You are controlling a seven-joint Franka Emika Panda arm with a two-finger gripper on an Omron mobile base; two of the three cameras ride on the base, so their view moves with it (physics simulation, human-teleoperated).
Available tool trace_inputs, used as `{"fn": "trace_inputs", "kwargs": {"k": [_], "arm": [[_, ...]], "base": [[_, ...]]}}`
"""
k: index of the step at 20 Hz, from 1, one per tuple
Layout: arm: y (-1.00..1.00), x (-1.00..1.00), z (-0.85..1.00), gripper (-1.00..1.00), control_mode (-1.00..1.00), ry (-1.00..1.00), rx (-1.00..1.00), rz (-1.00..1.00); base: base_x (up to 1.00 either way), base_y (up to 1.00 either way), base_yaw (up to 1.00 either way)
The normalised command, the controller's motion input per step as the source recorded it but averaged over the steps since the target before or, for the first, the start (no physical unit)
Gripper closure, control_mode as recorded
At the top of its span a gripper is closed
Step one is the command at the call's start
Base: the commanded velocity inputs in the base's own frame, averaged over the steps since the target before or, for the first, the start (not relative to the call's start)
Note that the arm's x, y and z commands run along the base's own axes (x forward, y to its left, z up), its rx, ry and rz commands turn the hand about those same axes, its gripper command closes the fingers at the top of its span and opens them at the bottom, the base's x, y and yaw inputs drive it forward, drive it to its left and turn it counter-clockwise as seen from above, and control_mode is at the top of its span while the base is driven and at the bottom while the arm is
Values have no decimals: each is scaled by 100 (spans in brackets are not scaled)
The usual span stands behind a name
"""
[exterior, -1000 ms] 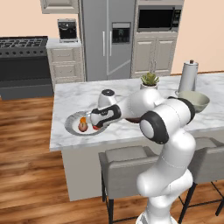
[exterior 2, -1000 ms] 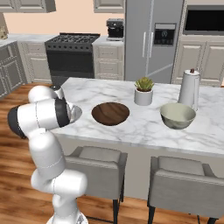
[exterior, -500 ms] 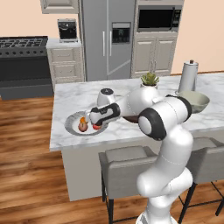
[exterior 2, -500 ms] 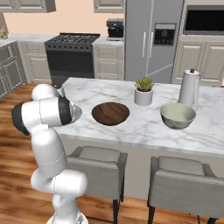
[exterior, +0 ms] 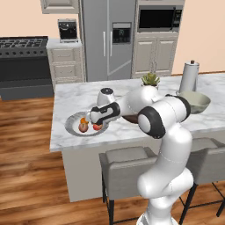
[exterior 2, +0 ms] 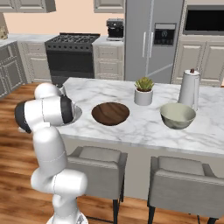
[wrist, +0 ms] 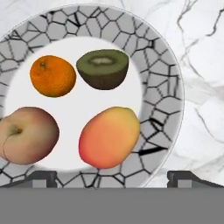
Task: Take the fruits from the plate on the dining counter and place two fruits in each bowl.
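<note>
My gripper (wrist: 112, 177) hangs wide open over the plate (wrist: 164, 74). The red-pink fruit (wrist: 109, 137) sits lower centre, orange fruit (wrist: 52, 75) upper left.

I see the dining counter (exterior 2: 144, 127) running across the middle; the dark brown bowl (exterior 2: 110, 113) sits near its centre, and the pale grey-green bowl (exterior 2: 177, 115) sits well apart to its right; a small potted plant (exterior 2: 143, 91) stands behind and between them; a tall white canister (exterior 2: 190, 89) stands just behind the grey-green bowl; my arm's white elbow covers the counter's left end, where a sliver of the plate (exterior 2: 77, 113) rim shows; two grey stools (exterior 2: 99, 168) stand below the counter.
</note>
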Motion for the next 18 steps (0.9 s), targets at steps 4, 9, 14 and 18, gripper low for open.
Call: {"fn": "trace_inputs", "kwargs": {"k": [4,9,14,18], "arm": [[0,8,-13,-100,-100,0,0,0],[0,3,-18,-100,-100,0,0,0],[0,1,-14,-100,-100,0,0,0],[2,4,-12,-100,-100,0,0,0]], "base": [[0,0,0],[0,0,0],[0,0,0],[0,0,0]]}}
